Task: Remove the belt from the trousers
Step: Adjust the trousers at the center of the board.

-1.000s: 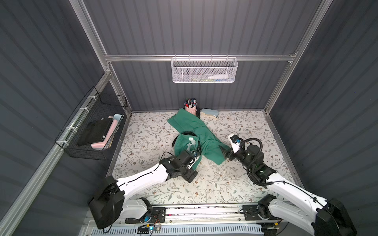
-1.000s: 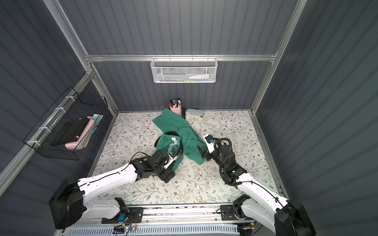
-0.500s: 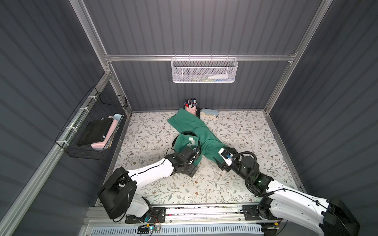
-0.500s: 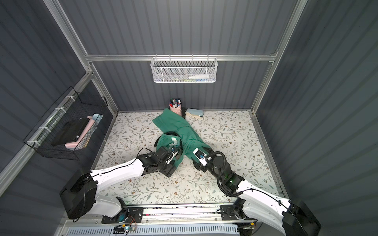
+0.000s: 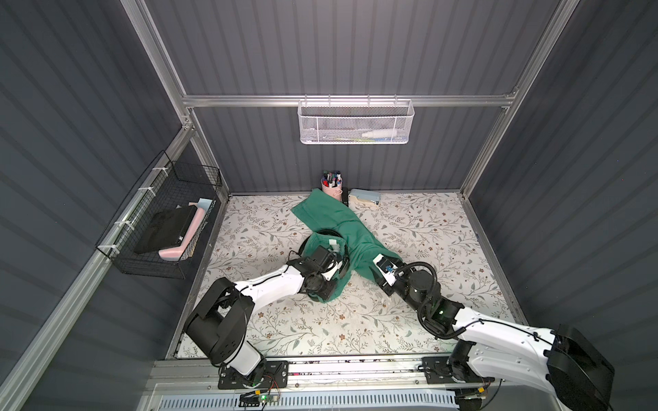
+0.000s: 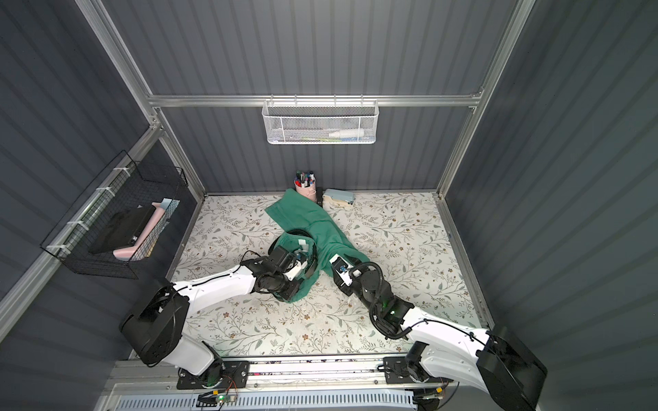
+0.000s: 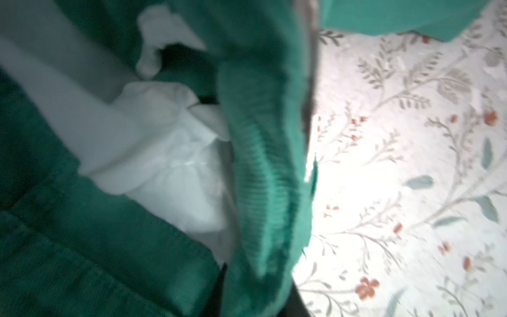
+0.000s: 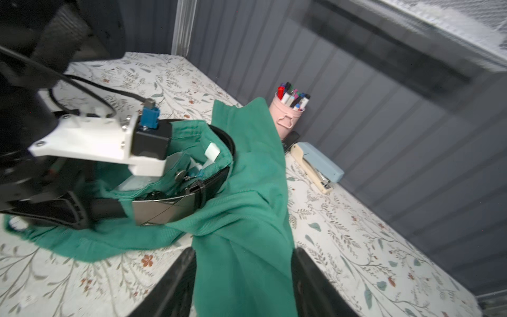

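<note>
Green cloth: the trousers (image 5: 352,231) lie crumpled mid-table on the floral surface (image 5: 445,242), with one leg stretched toward the back wall. The black belt (image 8: 218,179) is threaded round the waistband, its grey metal buckle (image 8: 162,210) at the front. The left gripper (image 5: 337,266) is pushed in at the waistband beside the buckle. Cloth partly hides its jaws, but they are nearly shut. The right gripper (image 8: 244,274) is raised, fingers (image 8: 175,282) apart either side of a trouser leg. Can't tell if it is squeezing.
</note>
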Available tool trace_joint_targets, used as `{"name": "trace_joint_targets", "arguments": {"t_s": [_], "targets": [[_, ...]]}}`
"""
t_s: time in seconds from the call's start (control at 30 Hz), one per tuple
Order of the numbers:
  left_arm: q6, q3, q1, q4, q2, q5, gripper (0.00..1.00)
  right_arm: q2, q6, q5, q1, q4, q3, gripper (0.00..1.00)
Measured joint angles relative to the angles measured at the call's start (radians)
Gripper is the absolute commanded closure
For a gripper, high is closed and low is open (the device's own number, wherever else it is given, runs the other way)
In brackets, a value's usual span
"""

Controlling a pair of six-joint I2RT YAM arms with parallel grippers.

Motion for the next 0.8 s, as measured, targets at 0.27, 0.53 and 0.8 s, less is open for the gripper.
{"name": "trace_joint_targets", "arguments": {"t_s": [0.27, 0.53, 0.8], "targets": [[0.179, 0.356, 0.146, -0.332, -0.029, 0.314, 1.00, 0.169, -0.109, 0.069, 0.000, 0.085, 0.066, 0.31], [0.289, 0.483, 0.231, -0.547, 0.034, 0.528, 1.00, 0.358, -0.268, 0.078, 0.000, 0.206, 0.188, 0.30], [0.370, 0.572, 0.280, -0.674, 0.096, 0.630, 1.00, 0.573, -0.396, 0.061, 0.000, 0.381, 0.246, 0.32]]}}
